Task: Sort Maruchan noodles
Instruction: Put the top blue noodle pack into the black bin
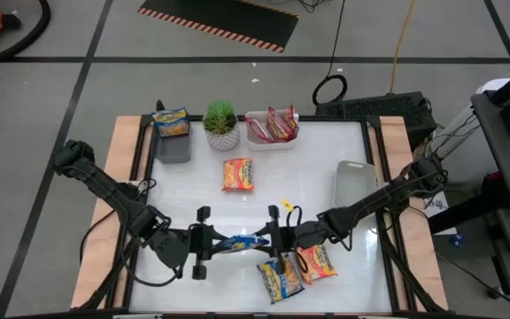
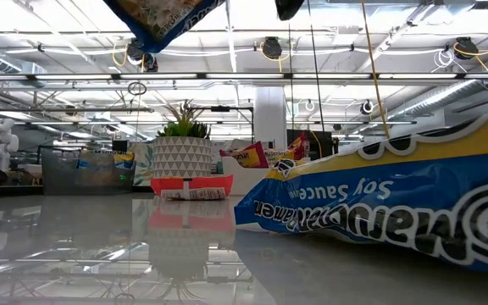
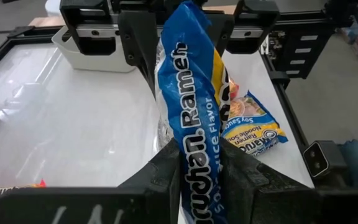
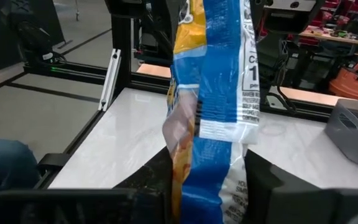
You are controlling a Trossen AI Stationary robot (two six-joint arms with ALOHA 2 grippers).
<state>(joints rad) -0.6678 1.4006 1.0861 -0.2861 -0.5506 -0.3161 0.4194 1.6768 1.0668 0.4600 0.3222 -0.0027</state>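
- Holding one blue-trimmed packet (image 1: pixel 237 241) between them, the left hand (image 1: pixel 209 240) and the right hand (image 1: pixel 268 237) meet end to end above the near middle of the surface (image 1: pixel 308 168); each hand is clamped on one end of it, and the packet hangs clear of the surface.
- The left wrist view shows the same packet (image 3: pixel 194 124) pinched between that arm's dark fingers (image 3: pixel 160 177), with the other hand gripping its far end; the right wrist view shows it (image 4: pixel 213 93) edge-on in the same double grip.
- Just beneath and to the right of the hands, two packets lie flat near the front edge: a blue-trimmed soy sauce packet (image 1: pixel 278 276) and, just beside it, a red-trimmed packet (image 1: pixel 317 262) (the low view sees the blue one (image 2: pixel 379 203) very close, its print upside down).
- Farther back, a lone orange packet (image 1: pixel 238 175) lies near the middle of the surface.
- To the right, an empty-looking pale tray (image 1: pixel 354 184) sits by the right edge.
- At the far edge stand a grey tray (image 1: pixel 173 142) holding a blue-trimmed packet (image 1: pixel 172 122), a small potted plant (image 1: pixel 221 124), and a white tray (image 1: pixel 273 137) holding red packets (image 1: pixel 275 124) standing on edge.
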